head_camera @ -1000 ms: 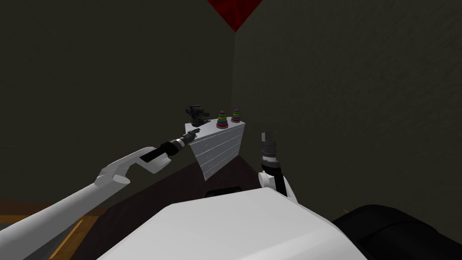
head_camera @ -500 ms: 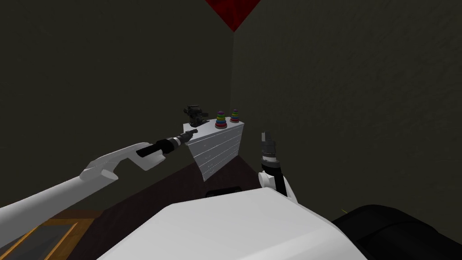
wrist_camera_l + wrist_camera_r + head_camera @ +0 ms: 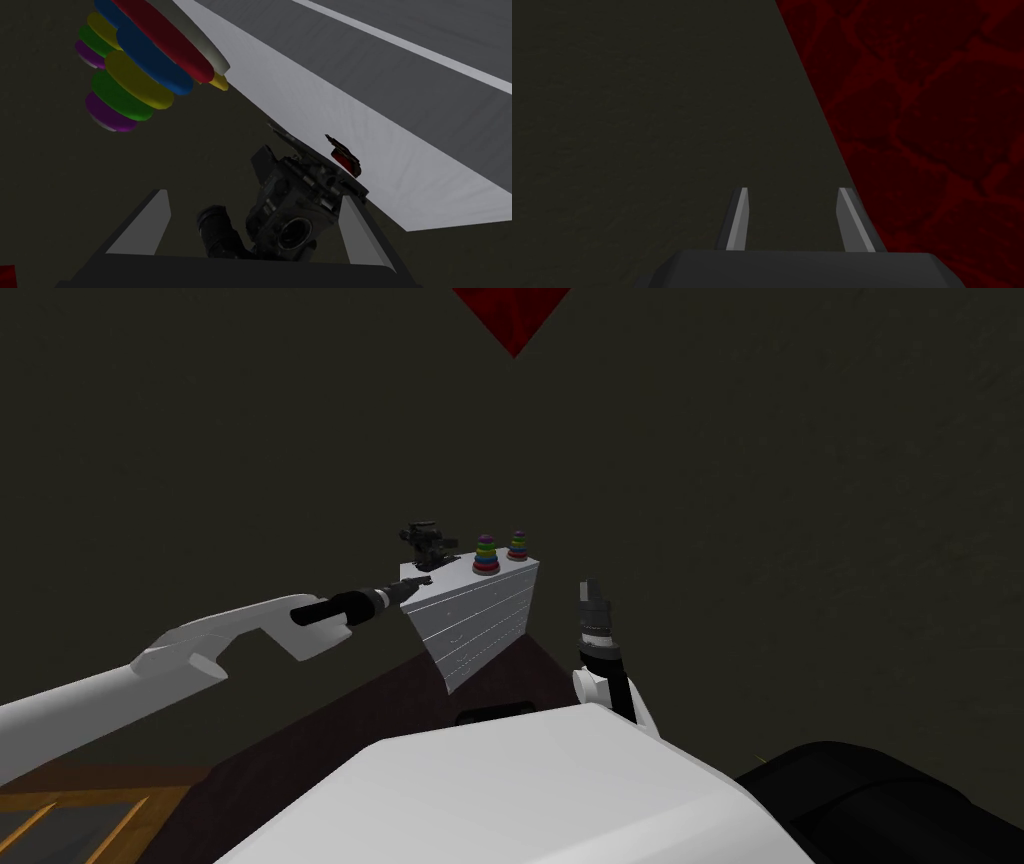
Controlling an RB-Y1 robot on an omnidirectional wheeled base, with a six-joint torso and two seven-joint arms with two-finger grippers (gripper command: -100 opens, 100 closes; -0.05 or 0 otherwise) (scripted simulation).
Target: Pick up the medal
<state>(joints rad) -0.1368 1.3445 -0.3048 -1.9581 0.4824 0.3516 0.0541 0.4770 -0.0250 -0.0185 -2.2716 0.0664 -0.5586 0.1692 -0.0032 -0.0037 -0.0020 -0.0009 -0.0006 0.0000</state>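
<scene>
— State of the left pincer [image 3: 255, 195]?
— Spread wide, holding nothing. From the head camera, reached out to the near top edge of a white chest of drawers [image 3: 478, 618].

— Location of the task item?
— Ahead of that pincer, lying on the chest's pale top, just past the tip of one finger [image 3: 357, 230]. Small and dark with a red patch. Taken to be the medal [image 3: 345, 156], though too small and dim to confirm ribbon or disc. Not touched by either finger.

— Anything near the medal?
— Yes. Black film camera with a round lens [image 3: 292, 200], standing on the same top, directly ahead in the gap between the two fingers. Farther from the pincer than the medal, and just beside it or touching it; cannot tell which. No finger contact with the camera seen.

— Anything else on the top?
— Two stacks of red, blue, yellow, green and purple rings on pale bases, to the side of the camera and over toward the other finger's side. Nearer ring stack [image 3: 135, 75] first, farther ring stack [image 3: 92, 41] partly hidden behind it.

— Right pincer [image 3: 795, 190]?
— Pointed upward, well apart from the chest of drawers and from the left pincer. Fingers parted, narrower than the left pair, nothing between them.
</scene>
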